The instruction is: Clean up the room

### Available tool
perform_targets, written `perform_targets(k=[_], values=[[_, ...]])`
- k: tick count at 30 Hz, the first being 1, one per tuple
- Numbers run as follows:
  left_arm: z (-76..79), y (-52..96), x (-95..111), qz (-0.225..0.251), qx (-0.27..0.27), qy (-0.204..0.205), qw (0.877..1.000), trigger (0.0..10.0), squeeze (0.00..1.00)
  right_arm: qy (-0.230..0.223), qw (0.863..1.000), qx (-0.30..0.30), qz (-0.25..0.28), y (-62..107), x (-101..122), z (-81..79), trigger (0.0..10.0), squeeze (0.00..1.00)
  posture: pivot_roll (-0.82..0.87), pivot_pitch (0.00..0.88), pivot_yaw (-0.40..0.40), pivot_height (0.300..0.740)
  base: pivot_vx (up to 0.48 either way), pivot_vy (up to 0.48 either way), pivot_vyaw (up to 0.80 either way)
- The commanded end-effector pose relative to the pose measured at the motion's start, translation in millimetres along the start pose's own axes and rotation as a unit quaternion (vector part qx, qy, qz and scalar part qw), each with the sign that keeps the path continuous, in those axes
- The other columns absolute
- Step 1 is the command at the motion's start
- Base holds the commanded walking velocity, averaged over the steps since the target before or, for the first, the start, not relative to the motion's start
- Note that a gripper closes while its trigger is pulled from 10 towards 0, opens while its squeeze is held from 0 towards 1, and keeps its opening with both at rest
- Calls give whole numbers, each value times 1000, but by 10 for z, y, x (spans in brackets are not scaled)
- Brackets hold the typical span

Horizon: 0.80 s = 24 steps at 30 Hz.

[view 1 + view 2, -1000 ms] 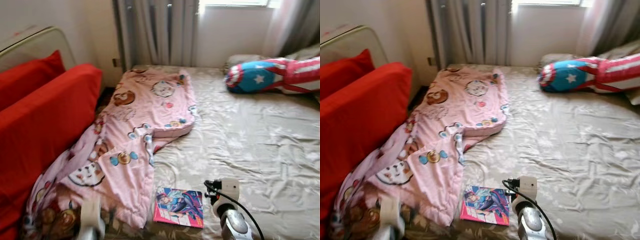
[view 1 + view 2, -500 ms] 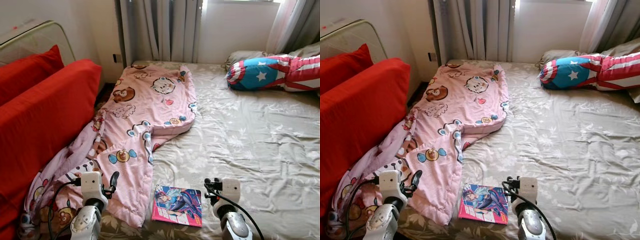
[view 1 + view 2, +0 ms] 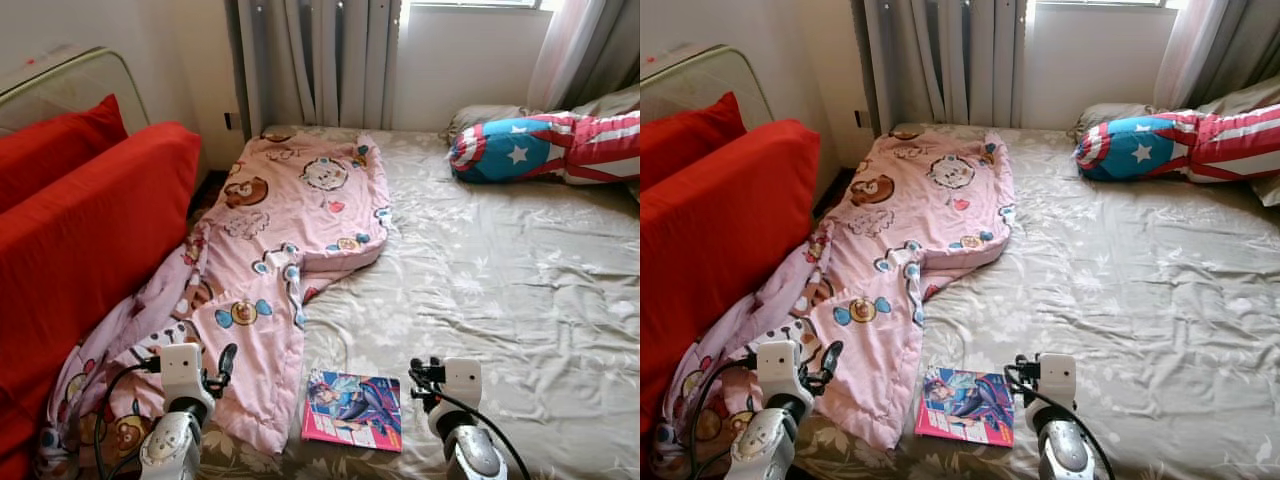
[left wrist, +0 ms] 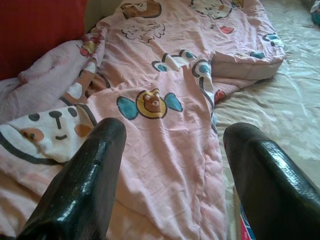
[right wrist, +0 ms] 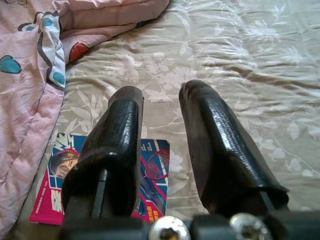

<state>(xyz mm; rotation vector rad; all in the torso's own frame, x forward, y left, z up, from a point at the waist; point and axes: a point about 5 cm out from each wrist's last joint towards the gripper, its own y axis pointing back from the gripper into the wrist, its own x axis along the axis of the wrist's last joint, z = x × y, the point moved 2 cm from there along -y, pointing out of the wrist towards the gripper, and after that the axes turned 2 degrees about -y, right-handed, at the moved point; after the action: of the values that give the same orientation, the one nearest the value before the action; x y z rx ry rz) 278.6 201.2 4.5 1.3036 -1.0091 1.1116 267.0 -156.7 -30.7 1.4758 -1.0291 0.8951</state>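
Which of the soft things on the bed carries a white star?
The blue, red and white striped cushion by the window end of the bed has the star. The pink cartoon-print blanket shows animals and hearts instead.

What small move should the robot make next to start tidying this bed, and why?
Probably lower the right gripper onto the book and pick it up. The book lies loose on the bed sheet just to the left of that gripper, whose fingers are open and empty. The left gripper hovers open over the pink blanket.
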Motion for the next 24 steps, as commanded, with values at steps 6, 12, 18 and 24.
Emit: perform_targets(k=[6, 12, 18, 24], values=[[-39, 18, 19, 3, 10, 5, 1000, 10000, 0, 9, 1000, 5, -9, -30, 12, -30, 10000, 0, 8, 0, -25, 690, 0, 0, 0], [-29, 16, 18, 2, 12, 7, 1000, 10000, 0, 7, 1000, 8, -4, -27, 15, -41, 10000, 0, 10, 0, -26, 662, 0, 0, 0], [-37, 19, 27, 3, 14, 7, 1000, 10000, 0, 4, 1000, 8, 0, -19, 16, -47, 10000, 0, 12, 0, -23, 662, 0, 0, 0], [-56, 24, 30, 1, 13, 3, 1000, 10000, 0, 5, 1000, 10, -8, -15, -15, -72, 10000, 0, 15, 0, -21, 662, 0, 0, 0]])
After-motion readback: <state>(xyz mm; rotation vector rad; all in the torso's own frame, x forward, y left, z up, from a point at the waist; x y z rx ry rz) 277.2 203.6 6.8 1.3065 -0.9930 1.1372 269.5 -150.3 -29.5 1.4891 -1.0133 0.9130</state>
